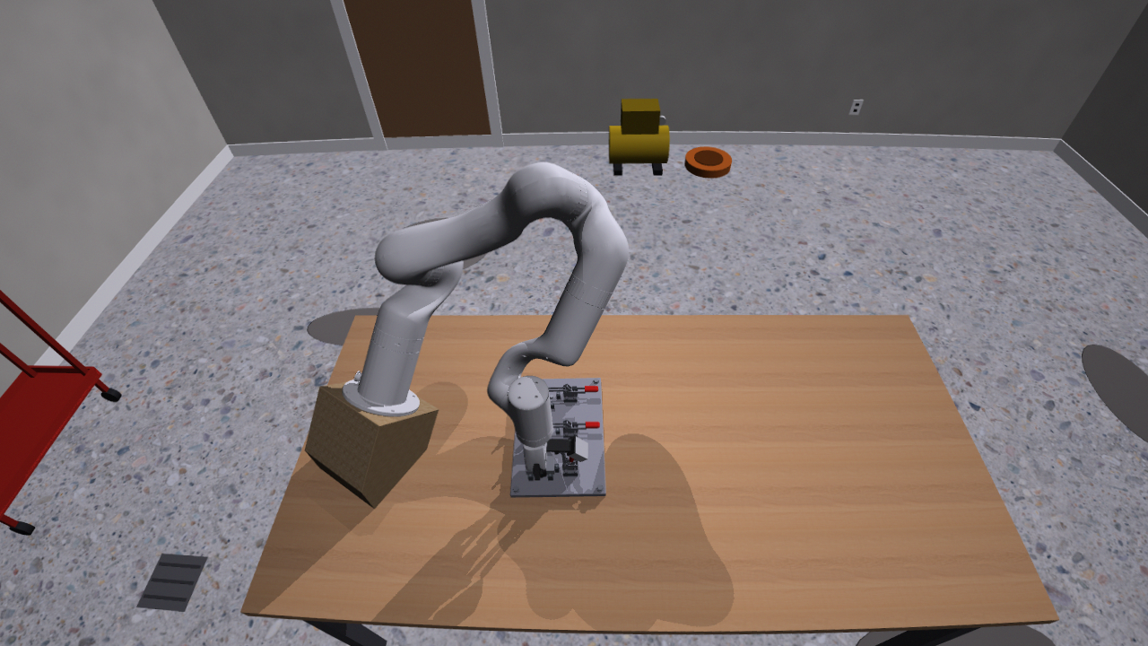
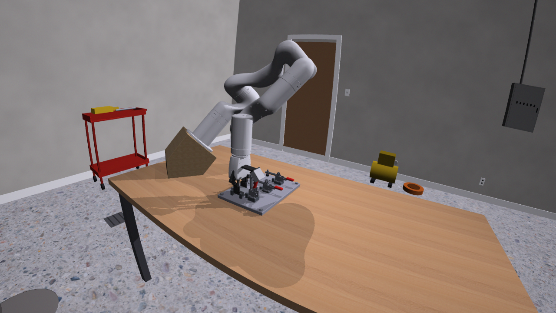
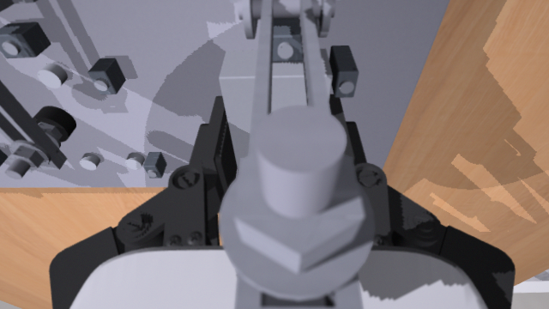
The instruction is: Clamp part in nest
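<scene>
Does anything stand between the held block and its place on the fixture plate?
Nothing visible does. The gripper holds the block low over the plate; the open clamp's bar rises above the block, not under it. The space beneath is hidden.
</scene>
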Controlling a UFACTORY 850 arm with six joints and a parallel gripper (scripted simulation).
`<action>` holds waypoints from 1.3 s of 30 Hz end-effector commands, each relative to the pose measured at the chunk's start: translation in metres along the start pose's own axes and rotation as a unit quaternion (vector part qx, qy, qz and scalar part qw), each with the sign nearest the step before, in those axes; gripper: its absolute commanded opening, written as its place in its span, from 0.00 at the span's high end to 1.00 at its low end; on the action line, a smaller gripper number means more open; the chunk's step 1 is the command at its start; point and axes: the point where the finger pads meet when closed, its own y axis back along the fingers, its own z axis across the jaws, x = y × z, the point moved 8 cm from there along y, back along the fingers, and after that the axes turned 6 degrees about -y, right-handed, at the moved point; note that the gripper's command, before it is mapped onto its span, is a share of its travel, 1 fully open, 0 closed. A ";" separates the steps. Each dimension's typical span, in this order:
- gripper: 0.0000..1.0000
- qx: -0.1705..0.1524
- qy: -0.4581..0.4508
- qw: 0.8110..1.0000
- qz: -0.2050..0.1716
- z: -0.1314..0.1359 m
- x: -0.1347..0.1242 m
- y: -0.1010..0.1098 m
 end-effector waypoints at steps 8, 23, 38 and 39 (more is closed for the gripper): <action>1.00 0.000 0.000 1.000 0.000 0.001 0.000 -0.003; 1.00 0.000 0.000 1.000 0.000 0.001 0.000 -0.004; 1.00 0.000 0.000 1.000 0.000 0.003 0.001 -0.004; 1.00 0.000 0.000 1.000 0.000 0.003 0.001 -0.004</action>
